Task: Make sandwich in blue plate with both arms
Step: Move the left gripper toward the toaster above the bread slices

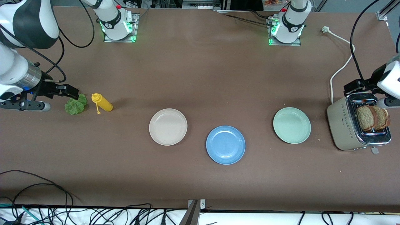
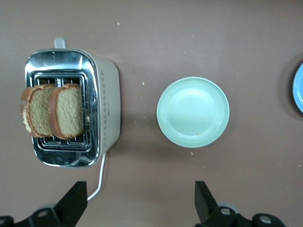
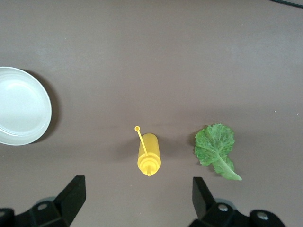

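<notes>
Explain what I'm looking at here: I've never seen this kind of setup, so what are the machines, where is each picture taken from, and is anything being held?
Two white robot arms are bolted along one edge of a brown table. The wide picture comes from a high camera facing them; the other two come from cameras on the arms' wrists, looking down.

On the table sit three plates: a beige plate, the blue plate nearest the front camera, and a pale green plate. At the left arm's end stands a toaster with two bread slices poking out. At the right arm's end lie a lettuce leaf and a yellow squeeze bottle on its side.

The left gripper hangs over the table beside the toaster; the right gripper hangs by the bottle and the lettuce. Both are open and hold nothing. The blue plate is bare: no sandwich yet.
</notes>
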You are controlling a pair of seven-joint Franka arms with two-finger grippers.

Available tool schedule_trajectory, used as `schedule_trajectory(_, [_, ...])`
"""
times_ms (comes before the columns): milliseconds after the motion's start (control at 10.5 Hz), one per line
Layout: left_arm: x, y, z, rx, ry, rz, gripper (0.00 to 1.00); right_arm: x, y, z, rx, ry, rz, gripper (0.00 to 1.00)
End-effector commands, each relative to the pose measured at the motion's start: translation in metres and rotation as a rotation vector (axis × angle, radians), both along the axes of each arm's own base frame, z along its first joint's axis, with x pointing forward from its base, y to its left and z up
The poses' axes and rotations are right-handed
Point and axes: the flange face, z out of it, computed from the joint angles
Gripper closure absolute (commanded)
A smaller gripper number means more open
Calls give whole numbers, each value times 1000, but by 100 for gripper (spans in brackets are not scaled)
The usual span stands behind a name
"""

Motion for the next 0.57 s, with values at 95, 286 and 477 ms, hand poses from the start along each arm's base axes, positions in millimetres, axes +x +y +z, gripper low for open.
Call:
schedule_trajectory(95, [11, 17, -1, 13, -18, -5, 0, 3, 2, 4, 12, 4, -13, 0])
schedule_trajectory(286, [20, 40, -22, -2, 3, -41, 0, 3, 1, 5, 13, 3, -13, 0])
schedule_trajectory(477, [30, 81, -46, -27, 22, -62, 0, 3, 0, 5, 12, 3, -19, 0])
